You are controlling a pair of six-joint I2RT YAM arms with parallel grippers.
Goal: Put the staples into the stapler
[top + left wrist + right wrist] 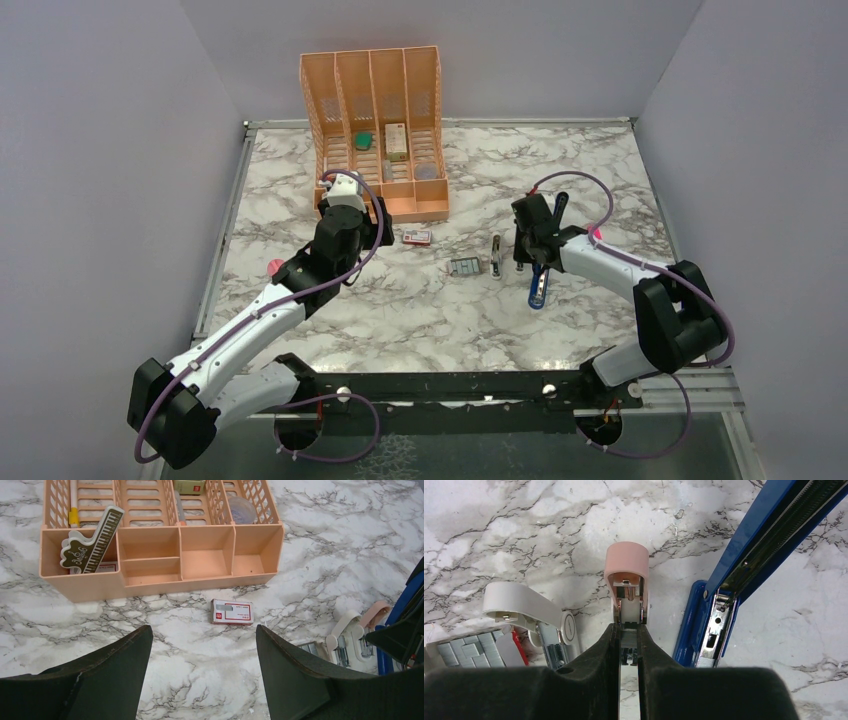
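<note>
The blue stapler (540,285) lies open on the marble, right of centre, its silver channel (774,535) showing in the right wrist view. The grey tray of staples (465,267) sits to its left and shows at the lower left of the right wrist view (464,650). The red-and-white sleeve (417,237) lies apart, straight ahead of my left gripper (200,650), which is open, empty and held above the table. My right gripper (628,631) is shut on a small pink stapler (628,640), just left of the blue stapler.
A small white stapler (519,602) lies between the tray and the pink stapler. An orange desk organizer (375,130) with several items stands at the back, close ahead of the left gripper. A pink cap sits on the left arm. Grey walls close in both sides.
</note>
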